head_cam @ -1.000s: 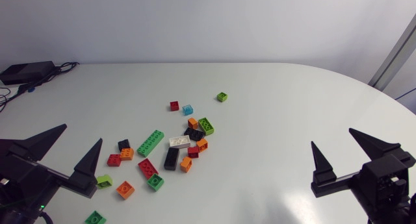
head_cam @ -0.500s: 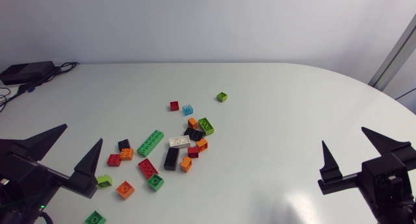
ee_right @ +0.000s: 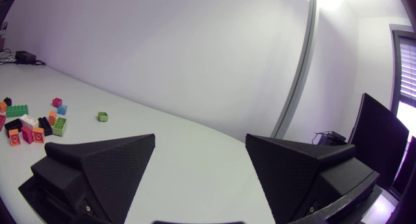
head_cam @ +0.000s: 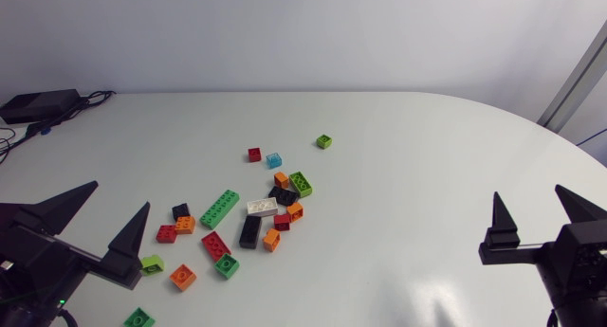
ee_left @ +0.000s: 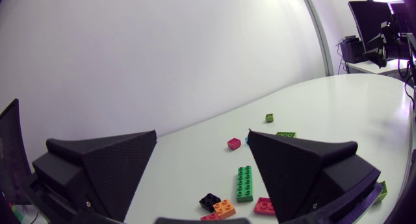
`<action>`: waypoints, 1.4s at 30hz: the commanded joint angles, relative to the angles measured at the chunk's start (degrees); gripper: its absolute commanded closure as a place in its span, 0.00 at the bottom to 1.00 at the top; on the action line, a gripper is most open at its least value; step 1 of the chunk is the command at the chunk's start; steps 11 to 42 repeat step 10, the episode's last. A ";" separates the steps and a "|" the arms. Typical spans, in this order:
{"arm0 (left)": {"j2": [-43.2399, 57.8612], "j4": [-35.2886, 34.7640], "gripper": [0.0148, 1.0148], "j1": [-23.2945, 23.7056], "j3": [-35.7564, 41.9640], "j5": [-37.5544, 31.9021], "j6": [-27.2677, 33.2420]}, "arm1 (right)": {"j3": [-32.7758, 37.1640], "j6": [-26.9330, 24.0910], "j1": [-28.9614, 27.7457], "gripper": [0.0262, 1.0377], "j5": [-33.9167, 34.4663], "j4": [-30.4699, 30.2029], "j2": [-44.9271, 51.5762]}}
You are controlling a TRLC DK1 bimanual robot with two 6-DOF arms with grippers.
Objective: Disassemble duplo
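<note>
Two empty, wide-open grippers — left gripper (head_cam: 121, 193) near the long green brick (head_cam: 219, 208) amid loose bricks (head_cam: 249, 230), right gripper (head_cam: 526, 190) well apart.

Duplo bricks (head_cam: 262, 208) lie scattered left of centre on my desk (head_cam: 408, 147); my left end effector (head_cam: 120, 193) sits lower left, my right end effector (head_cam: 526, 190) lower right
</note>
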 commanded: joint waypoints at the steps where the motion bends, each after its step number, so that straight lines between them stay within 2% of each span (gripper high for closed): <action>1: -0.84 0.46 0.03 -0.02 -1.24 -0.23 0.81 | -2.59 2.54 -2.25 0.04 1.34 0.66 -0.54; 6: -0.84 0.46 0.03 0.07 -1.24 -0.23 0.81 | -2.59 3.33 -4.71 0.04 0.63 0.14 -0.54; 10: -0.84 0.46 0.03 0.07 -1.24 -0.23 0.81 | -2.59 2.28 -4.71 0.04 -3.94 -0.74 -0.54; 42: -0.84 0.46 0.03 0.07 -1.24 -0.23 0.81 | -2.59 2.28 -4.71 0.04 -3.94 -0.74 -0.54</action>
